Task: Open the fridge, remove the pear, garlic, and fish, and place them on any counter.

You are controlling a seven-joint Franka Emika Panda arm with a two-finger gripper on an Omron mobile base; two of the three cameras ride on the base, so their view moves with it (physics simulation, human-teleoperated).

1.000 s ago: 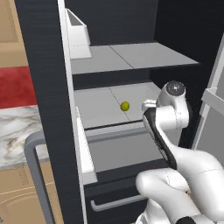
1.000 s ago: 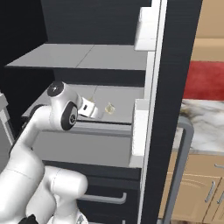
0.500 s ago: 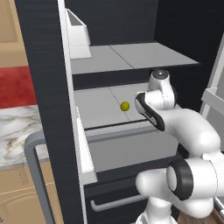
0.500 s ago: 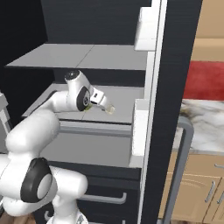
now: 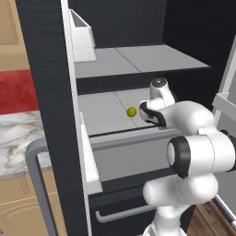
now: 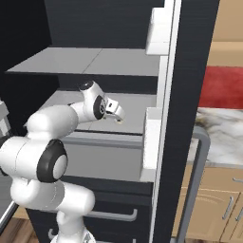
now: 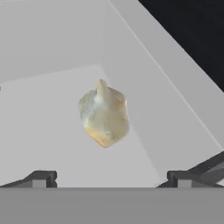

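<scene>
Fridge: we found the tall black two-door fridge (image 5: pixel 46 69) standing open, its grey inner shelves exposed, with a white door bin at the top of the open door in both base views.

Arm: against the frames of a second and half a second before, we noted the white arm had folded and reached further into the middle shelf; its wrist was already over the shelf and had gone a little further in.

Claw: the two-finger gripper (image 6: pixel 117 114) was over the middle grey shelf; in the hand view its dark fingertips (image 7: pixel 41 178) stood wide apart, released, nothing between them.

Garlic: the small off-white lumpy bulb of garlic (image 7: pixel 104 113) lay on the grey shelf floor near the inner side wall, ahead of the fingertips and apart from them.

Pear: the small rounded yellow-green pear (image 5: pixel 132 111) sat on the middle shelf just beside the arm's wrist, unmoved since the earlier frames.

Counter: the white-grey marble counter (image 6: pixel 223 137) with brown veining lay beside the fridge, over light tan cabinets.

Fish: we could not make it out.
</scene>
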